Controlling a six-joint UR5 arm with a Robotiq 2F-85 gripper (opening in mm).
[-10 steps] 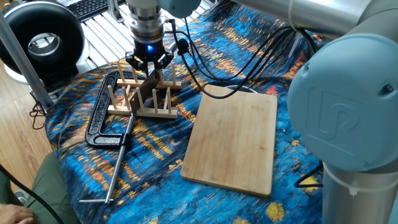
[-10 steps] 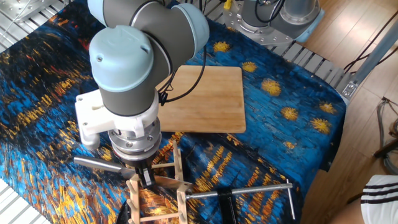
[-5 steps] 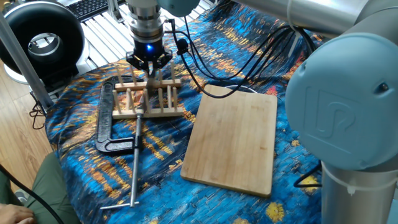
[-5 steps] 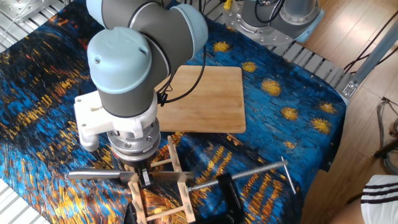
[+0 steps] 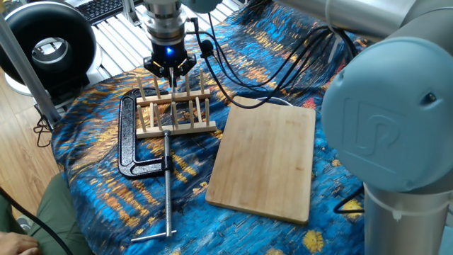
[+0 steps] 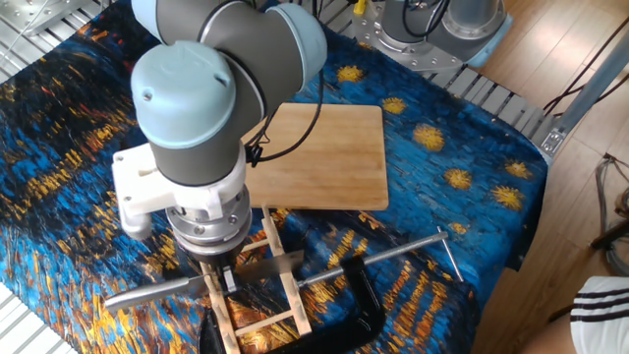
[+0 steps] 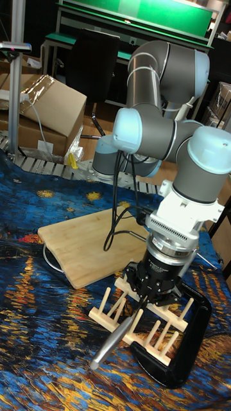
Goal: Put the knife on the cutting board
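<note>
While the hand (image 6: 218, 278) is closed around the knife (image 6: 187, 283) among the pegs of the wooden rack (image 5: 173, 112), the task looks barely begun. The knife sits directly beneath the hand, not yet lifted clear. The cutting board (image 5: 267, 159) lies bare, well off to one side, so lifting, carrying and placing remain.

A wooden peg rack (image 5: 174, 113) sits between the jaws of a black C-clamp (image 5: 134, 138), whose screw rod (image 5: 168, 185) rests on the blue starry tablecloth (image 5: 106, 205).
</note>
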